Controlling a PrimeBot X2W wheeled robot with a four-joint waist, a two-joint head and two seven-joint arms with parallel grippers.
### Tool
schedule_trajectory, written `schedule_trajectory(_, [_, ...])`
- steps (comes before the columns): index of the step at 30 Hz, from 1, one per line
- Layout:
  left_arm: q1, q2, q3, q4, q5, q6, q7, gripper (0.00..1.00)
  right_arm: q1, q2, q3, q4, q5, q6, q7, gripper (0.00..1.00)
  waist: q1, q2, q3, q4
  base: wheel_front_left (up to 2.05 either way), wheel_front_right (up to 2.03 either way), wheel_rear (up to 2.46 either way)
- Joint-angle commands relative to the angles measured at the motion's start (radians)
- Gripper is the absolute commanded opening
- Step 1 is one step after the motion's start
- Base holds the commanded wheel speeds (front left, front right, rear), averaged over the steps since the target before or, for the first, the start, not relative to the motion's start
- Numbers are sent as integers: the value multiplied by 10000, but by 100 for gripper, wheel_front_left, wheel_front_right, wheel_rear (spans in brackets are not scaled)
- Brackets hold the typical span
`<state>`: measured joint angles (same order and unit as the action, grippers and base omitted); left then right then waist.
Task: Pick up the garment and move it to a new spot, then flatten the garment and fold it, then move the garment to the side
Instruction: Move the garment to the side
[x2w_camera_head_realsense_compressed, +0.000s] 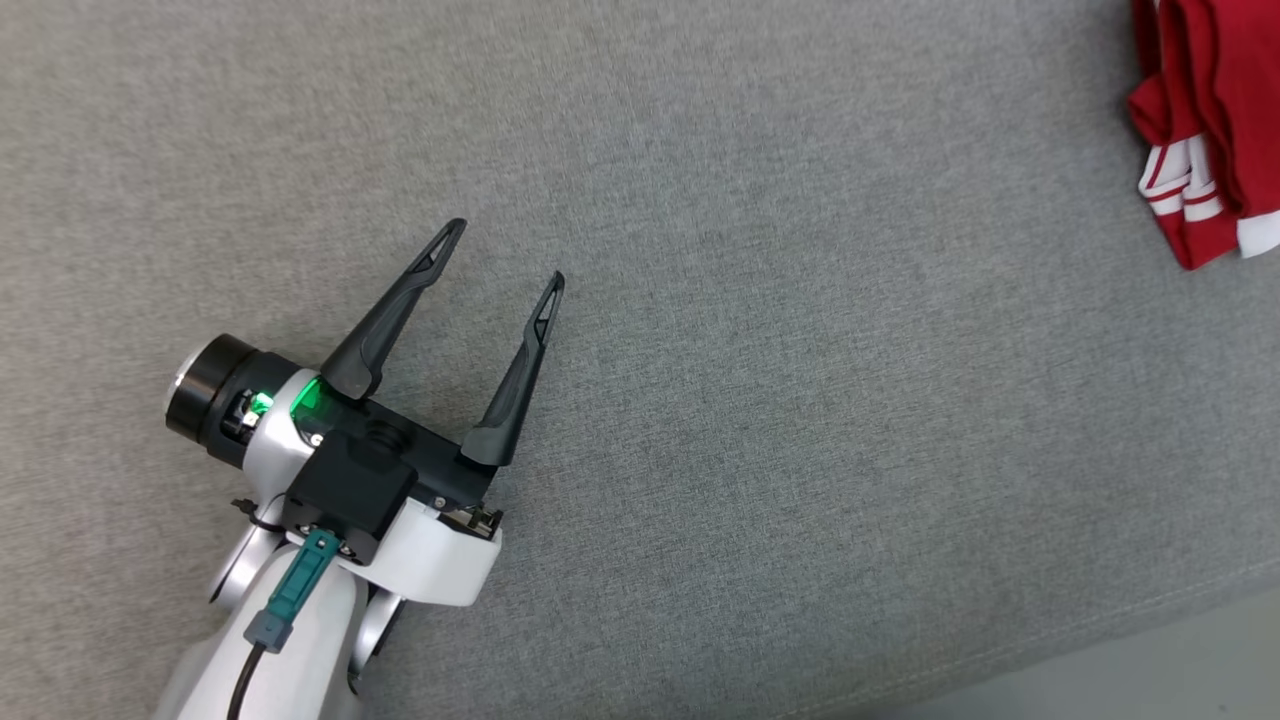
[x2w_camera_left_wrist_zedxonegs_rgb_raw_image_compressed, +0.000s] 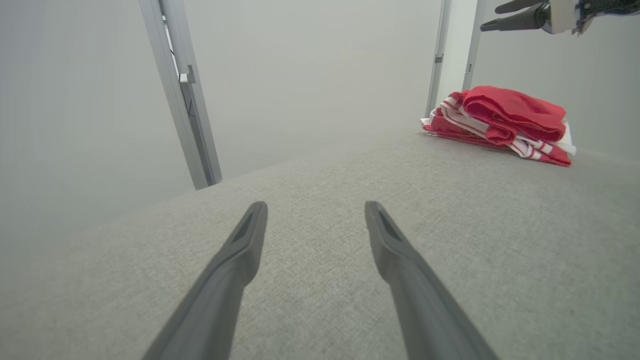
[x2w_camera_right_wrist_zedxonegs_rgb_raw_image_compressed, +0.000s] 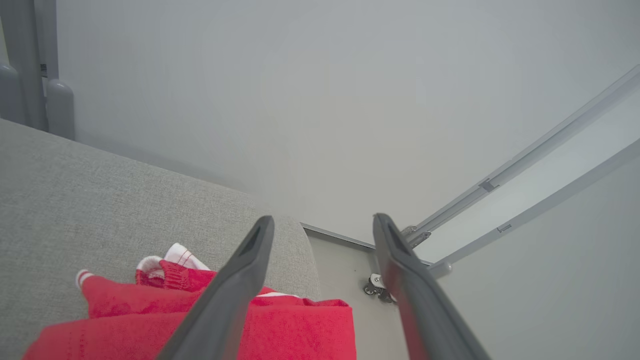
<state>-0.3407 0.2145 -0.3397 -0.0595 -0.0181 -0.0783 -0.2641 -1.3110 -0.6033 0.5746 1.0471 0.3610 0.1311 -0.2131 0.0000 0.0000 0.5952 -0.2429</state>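
Garment (x2w_camera_head_realsense_compressed: 1215, 100), red-and-white, sits folded at the right corner of the padded surface (x2w_camera_head_realsense_compressed: 800, 400); left end effector (x2w_camera_head_realsense_compressed: 506, 252) and right end effector (x2w_camera_right_wrist_zedxonegs_rgb_raw_image_compressed: 322, 220) both spread wide, empty.

Head view: your left hand (x2w_camera_head_realsense_compressed: 506, 252) sits at the lower left over the table (x2w_camera_head_realsense_compressed: 800, 400), fingers pointing up and to the right across it. The garment (x2w_camera_head_realsense_compressed: 1200, 100) lies heaped on the table at the far right, well apart from that hand.

Left wrist view: the garment is ahead and to the right, with your right hand (x2w_camera_left_wrist_zedxonegs_rgb_raw_image_compressed: 492, 16) above it, not touching. An upright post (x2w_camera_left_wrist_zedxonegs_rgb_raw_image_compressed: 192, 125) stands behind the table's far edge on the left. A pair of posts (x2w_camera_left_wrist_zedxonegs_rgb_raw_image_compressed: 440, 60) stands behind the garment.

Right wrist view: the garment lies below your right hand, near the table's corner. Past that corner is the floor (x2w_camera_right_wrist_zedxonegs_rgb_raw_image_compressed: 345, 270), with a caster (x2w_camera_right_wrist_zedxonegs_rgb_raw_image_compressed: 375, 287) on it.
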Motion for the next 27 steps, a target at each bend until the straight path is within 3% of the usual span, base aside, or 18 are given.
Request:
schedule_trajectory(1, [89, -66, 35, -11, -37, 31, 10, 100, 211, 79, -136, -336, 191, -4, -221, 100, 0, 0, -547, 184, 0, 0, 0])
schedule_trajectory(13, [1000, -540, 362, -18, -208, 245, 10, 100, 2809, 1086, -1143, -3218, 854, -3, -507, 100, 0, 0, -2486, 631, 0, 0, 0])
schedule_trajectory(27, [2310, -1311, 2142, -62, -703, 288, 10, 100, 7619, 2872, -3650, -6669, -188, -3, -514, 100, 0, 0, -3947, 1557, 0, 0, 0])
